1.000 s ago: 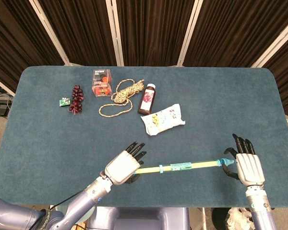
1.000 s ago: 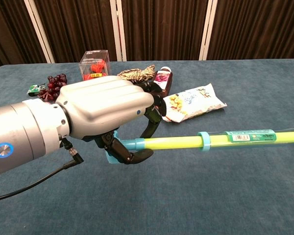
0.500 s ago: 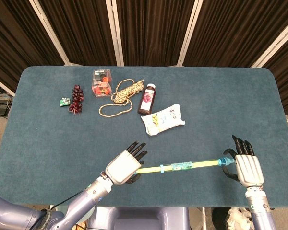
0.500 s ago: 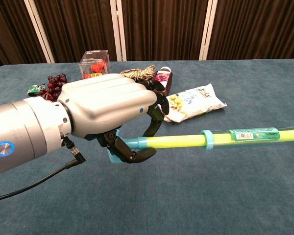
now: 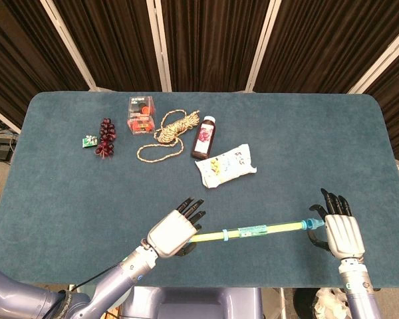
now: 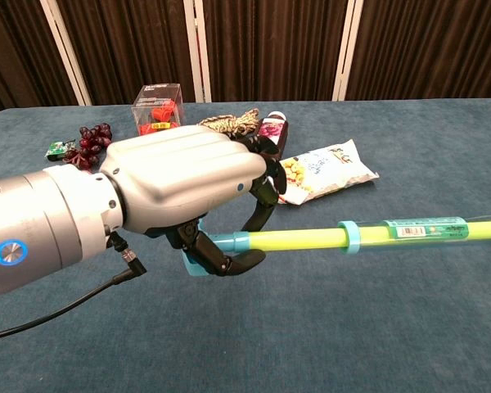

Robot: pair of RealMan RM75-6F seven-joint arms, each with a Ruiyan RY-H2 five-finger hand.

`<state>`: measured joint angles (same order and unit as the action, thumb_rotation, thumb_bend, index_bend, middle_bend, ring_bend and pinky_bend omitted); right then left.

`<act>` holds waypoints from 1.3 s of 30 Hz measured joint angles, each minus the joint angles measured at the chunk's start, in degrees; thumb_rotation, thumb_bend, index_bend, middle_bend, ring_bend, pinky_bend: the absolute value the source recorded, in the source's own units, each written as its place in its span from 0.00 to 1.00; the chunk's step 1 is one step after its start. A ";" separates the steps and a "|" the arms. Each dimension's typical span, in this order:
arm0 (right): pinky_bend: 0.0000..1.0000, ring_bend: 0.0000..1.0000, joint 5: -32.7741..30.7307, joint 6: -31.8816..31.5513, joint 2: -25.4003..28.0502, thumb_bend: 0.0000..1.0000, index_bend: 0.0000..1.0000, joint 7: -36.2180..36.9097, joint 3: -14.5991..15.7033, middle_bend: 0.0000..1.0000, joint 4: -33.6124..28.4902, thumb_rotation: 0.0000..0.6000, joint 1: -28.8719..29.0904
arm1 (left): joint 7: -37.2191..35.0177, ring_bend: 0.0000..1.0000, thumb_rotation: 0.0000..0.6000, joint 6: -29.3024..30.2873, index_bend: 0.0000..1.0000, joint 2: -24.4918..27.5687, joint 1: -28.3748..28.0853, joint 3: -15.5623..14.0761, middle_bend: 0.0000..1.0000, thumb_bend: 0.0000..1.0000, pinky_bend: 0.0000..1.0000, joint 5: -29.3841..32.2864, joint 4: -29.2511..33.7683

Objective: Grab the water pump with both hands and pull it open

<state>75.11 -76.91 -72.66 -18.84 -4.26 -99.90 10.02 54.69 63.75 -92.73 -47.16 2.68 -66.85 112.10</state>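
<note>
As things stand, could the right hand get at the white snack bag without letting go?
Probably not: the right hand grips the end of the yellow-green water pump, and the white snack bag lies well up-table, across bare cloth.

Blue-covered table (image 5: 66, 193); on it: grapes (image 5: 106, 137), small green packet (image 5: 89, 141), clear box (image 5: 140, 115), rope (image 5: 167, 133), bottle (image 5: 204, 137), snack bag (image 5: 226, 165).

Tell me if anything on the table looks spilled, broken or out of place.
Nothing stands out. The water pump is held level between the left robot hand and right robot hand. The rope, bottle and snack bag lie intact, nothing spilled.
</note>
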 measured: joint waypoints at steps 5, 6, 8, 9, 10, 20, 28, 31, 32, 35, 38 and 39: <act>0.00 0.00 -0.55 0.04 0.24 0.38 0.32 0.09 -0.13 0.03 -0.17 1.00 -0.06 | -0.10 0.02 1.00 0.34 0.63 0.13 -0.03 0.09 0.19 0.45 0.11 -0.47 0.13; 0.00 0.00 -0.62 0.06 0.27 0.38 0.32 0.08 -0.15 0.03 -0.18 1.00 -0.06 | -0.07 0.02 1.00 0.41 0.63 0.19 -0.03 0.07 0.19 0.45 0.11 -0.56 0.13; 0.00 0.00 -0.76 0.08 0.32 0.38 0.32 0.00 -0.17 0.03 -0.24 1.00 -0.05 | -0.13 0.02 1.00 0.50 0.63 0.29 0.01 0.04 0.19 0.45 0.11 -0.66 0.14; 0.00 0.00 -0.79 0.08 0.33 0.38 0.32 -0.05 -0.18 0.03 -0.24 1.00 -0.04 | -0.24 0.02 1.00 0.56 0.63 0.41 0.04 0.01 0.19 0.45 0.11 -0.67 0.17; 0.00 0.00 -0.79 0.04 0.32 0.38 0.32 -0.23 -0.20 0.03 -0.18 1.00 -0.02 | -0.22 0.02 1.00 0.63 0.63 0.47 0.06 -0.01 0.19 0.45 0.11 -0.76 0.15; 0.00 0.00 -1.34 -1.09 -0.04 0.38 0.32 -0.74 -0.97 0.03 -0.17 1.00 -0.07 | -0.51 0.02 1.00 0.72 0.63 1.00 0.25 -0.37 0.19 0.45 0.11 -0.67 -0.55; 0.00 0.00 -1.48 -1.42 0.42 0.38 0.33 -0.30 -1.29 0.03 -1.11 1.00 -0.12 | -0.54 0.02 1.00 0.90 0.63 0.67 0.34 -0.59 0.19 0.45 0.11 -1.14 -1.30; 0.00 0.00 -1.63 -1.43 0.75 0.38 0.33 -0.32 -1.22 0.03 -1.65 1.00 -0.21 | -0.54 0.02 1.00 1.23 0.63 0.36 0.43 -0.54 0.19 0.45 0.11 -1.52 -1.58; 0.00 0.00 -1.70 -1.42 0.87 0.38 0.33 -0.32 -1.18 0.03 -1.85 1.00 -0.25 | -0.62 0.02 1.00 1.29 0.63 0.27 0.47 -0.50 0.19 0.45 0.11 -1.57 -1.65; 0.00 0.00 -1.77 -1.43 1.32 0.38 0.33 -0.34 -0.97 0.03 -2.34 1.00 -0.41 | -0.83 0.02 1.00 1.40 0.63 0.13 0.55 -0.40 0.19 0.45 0.11 -1.67 -1.68; 0.00 0.00 -1.88 -1.38 1.46 0.38 0.33 -0.25 -0.84 0.03 -2.58 1.00 -0.50 | -0.90 0.02 1.00 1.37 0.63 0.06 0.56 -0.35 0.19 0.45 0.11 -1.75 -1.67; 0.00 0.00 -1.98 -1.34 1.50 0.38 0.33 -0.26 -0.82 0.03 -2.66 1.00 -0.52 | -0.90 0.02 1.00 1.40 0.63 0.04 0.57 -0.33 0.19 0.45 0.11 -1.82 -1.67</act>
<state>73.13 -78.25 -71.16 -19.10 -5.08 -102.55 9.50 53.79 65.14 -92.69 -46.58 2.34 -68.67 110.43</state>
